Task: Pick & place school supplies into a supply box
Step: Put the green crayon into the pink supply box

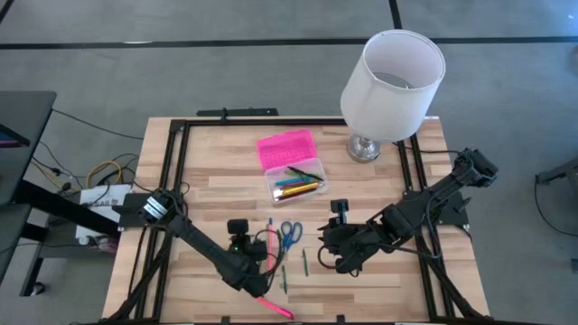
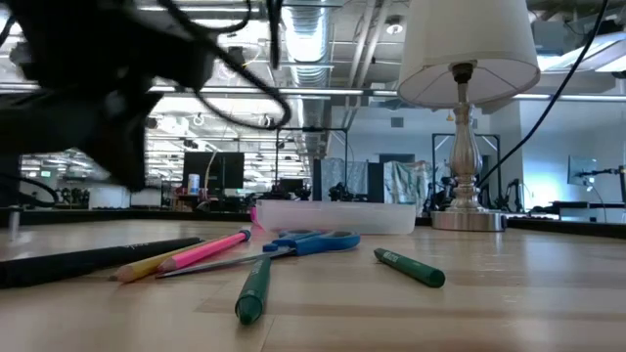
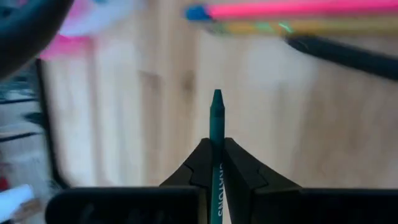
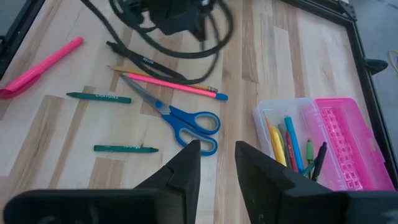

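The supply box (image 1: pixel 293 171) lies open near the middle of the wooden table (image 1: pixel 379 280), its bright pink lid (image 1: pixel 286 147) folded back flat toward the far side and its clear tray (image 1: pixel 298 183) on the near side. Inside the tray lie several pens and pencils (image 4: pixel 289 142), side by side along its length: yellow, orange, blue, red and green ones, with a black pen (image 4: pixel 317 160) near the hinge edge. A white-shaded lamp (image 1: pixel 390 86) stands on its metal base just beyond the box, to the right.

Nearer the front edge, the rest of the school supplies lie loose on the wood. The blue-handled scissors (image 4: pixel 183 121) lie beside a pink pencil (image 4: pixel 180 86) and a yellow pencil, with a black pen (image 4: pixel 140 59) touching them. One green crayon (image 4: pixel 124 148) lies alone, apart from the scissors, and a fat pink marker (image 4: pixel 40 67) lies by the table's front edge.

The left gripper (image 3: pixel 216 163) is low over the front of the table, its fingers clamped tight on a second green crayon (image 3: pixel 216 118), which sticks out straight past the fingertips. The right gripper (image 4: pixel 217 162) hangs above the table to the right of the scissors, its fingers parted and holding nothing.
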Tool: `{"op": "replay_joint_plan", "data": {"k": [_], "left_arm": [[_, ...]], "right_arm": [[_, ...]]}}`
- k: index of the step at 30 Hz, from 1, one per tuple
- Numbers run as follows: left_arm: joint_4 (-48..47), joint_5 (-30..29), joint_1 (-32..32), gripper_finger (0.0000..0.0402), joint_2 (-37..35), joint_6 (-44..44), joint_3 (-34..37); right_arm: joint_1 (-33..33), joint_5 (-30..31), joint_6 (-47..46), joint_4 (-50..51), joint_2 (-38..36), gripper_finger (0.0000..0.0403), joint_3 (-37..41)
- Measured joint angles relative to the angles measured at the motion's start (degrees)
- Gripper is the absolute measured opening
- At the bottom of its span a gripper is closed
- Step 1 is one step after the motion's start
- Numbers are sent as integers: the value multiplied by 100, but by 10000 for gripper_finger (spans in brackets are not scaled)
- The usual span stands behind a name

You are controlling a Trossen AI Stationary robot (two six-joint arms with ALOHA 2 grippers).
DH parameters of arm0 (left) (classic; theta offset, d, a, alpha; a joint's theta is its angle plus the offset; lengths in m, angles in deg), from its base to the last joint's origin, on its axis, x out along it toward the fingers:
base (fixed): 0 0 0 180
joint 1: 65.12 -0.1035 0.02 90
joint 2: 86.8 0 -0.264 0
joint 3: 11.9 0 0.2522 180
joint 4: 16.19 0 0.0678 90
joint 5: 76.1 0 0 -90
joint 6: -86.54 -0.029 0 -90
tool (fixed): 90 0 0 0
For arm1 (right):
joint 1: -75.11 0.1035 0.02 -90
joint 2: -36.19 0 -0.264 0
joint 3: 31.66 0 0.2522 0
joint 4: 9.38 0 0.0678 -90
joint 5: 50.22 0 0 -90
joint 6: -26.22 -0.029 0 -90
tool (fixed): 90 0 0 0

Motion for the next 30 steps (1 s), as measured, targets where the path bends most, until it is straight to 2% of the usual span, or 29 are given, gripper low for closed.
{"op": "replay_joint_plan", "data": {"k": [8, 14, 18, 23, 30], "left_arm": [[-132, -1398, -450, 7, -219, -609, -547], [655, -1792, -1037, 7, -496, -1776, -588], [1569, -1651, -1518, 7, -560, -2834, -589], [2627, -1053, -2256, 7, -562, -3995, -590], [3270, -19, -3238, 7, -562, -4752, -592]], "right_arm": [[247, 51, -83, 131, 0, 95, 0], [602, 81, -510, 597, 0, 95, 0], [909, 302, -764, 799, 0, 95, 0], [1321, 577, -1055, 995, 0, 95, 0], [1773, 898, -1558, 1301, 0, 95, 0]]}}
